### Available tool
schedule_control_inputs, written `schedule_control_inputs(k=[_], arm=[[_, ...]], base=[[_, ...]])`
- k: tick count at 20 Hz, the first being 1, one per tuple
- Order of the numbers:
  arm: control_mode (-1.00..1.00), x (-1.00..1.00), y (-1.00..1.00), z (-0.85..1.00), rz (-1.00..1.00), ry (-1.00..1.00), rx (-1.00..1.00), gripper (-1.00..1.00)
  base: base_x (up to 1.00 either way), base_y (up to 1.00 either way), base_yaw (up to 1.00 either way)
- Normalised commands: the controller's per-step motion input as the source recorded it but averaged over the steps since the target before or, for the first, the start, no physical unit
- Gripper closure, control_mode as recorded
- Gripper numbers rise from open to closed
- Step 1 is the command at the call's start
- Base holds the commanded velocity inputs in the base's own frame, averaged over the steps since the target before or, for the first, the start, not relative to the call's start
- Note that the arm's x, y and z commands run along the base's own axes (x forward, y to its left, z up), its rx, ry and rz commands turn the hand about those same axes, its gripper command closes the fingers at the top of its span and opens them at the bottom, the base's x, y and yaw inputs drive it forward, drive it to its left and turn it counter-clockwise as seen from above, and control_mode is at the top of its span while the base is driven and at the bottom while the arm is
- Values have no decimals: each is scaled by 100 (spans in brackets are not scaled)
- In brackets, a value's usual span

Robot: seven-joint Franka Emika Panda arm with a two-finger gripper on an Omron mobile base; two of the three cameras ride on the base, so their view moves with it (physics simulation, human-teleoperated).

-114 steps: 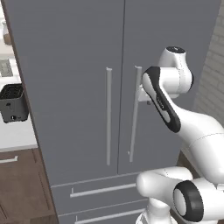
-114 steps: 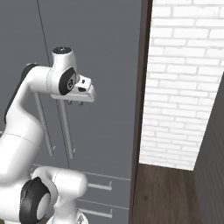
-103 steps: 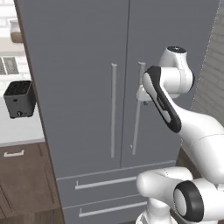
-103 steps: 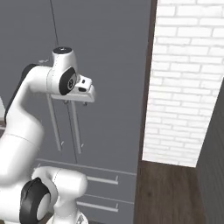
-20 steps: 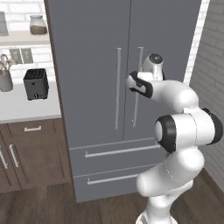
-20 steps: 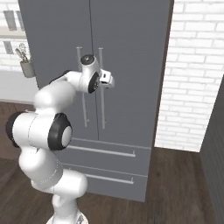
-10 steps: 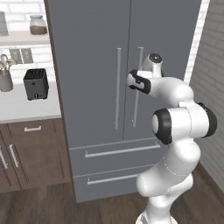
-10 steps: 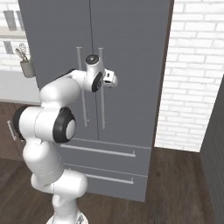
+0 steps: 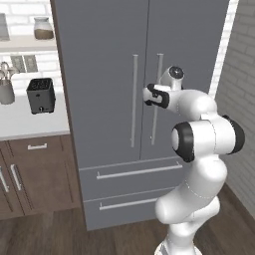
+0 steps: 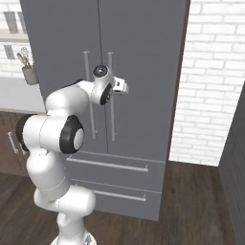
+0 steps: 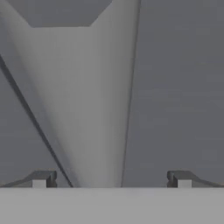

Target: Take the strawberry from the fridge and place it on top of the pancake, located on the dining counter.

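Note:
The fridge [image 9: 104, 60] stands closed, tall and grey, with two vertical silver handles and two drawers below. My gripper [image 9: 151, 96] is open at mid height against the right door's handle [image 9: 156, 124]. In the hand view that handle [image 11: 96, 109] runs up between the two fingertips [image 11: 41, 178], close in front of the gripper [image 11: 111, 179]; nothing is gripped. From the right base view the gripper [image 10: 115, 91] sits at the same handle [image 10: 111, 119] on the fridge [image 10: 143, 52]. The strawberry is hidden behind the doors. The pancake and the dining counter are out of view.
Left of the fridge a white counter [image 9: 25, 124] on brown wooden cabinets [image 9: 35, 169] carries a black toaster [image 9: 41, 95] and a utensil jar [image 9: 6, 89]. A white brick wall [image 10: 215, 81] stands right of the fridge. Dark wooden floor [image 10: 191, 201] lies in front.
Since the oldest frames the base has backed away, so more of the fridge shows. In the last second the hand has edged closer to the right door's handle, jaws still open.

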Motion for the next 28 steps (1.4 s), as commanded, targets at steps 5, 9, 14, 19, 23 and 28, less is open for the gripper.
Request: schedule_control_inputs(k=[5, 9, 14, 19, 23, 28], arm=[[-100, 32, 0, 0, 1, -4, 0, -100], [-100, 31, 0, 0, 0, 0, 0, 100], [-100, 8, 0, 0, 0, 0, 0, 100], [-100, -21, -26, 0, 0, 0, 1, 100], [-100, -65, -39, 0, 0, 0, 3, 100], [-100, -73, -41, 0, 4, 4, 2, 100]], base=[[0, 0, 0], [0, 0, 0], [0, 0, 0], [0, 0, 0], [0, 0, 0], [0, 0, 0]])
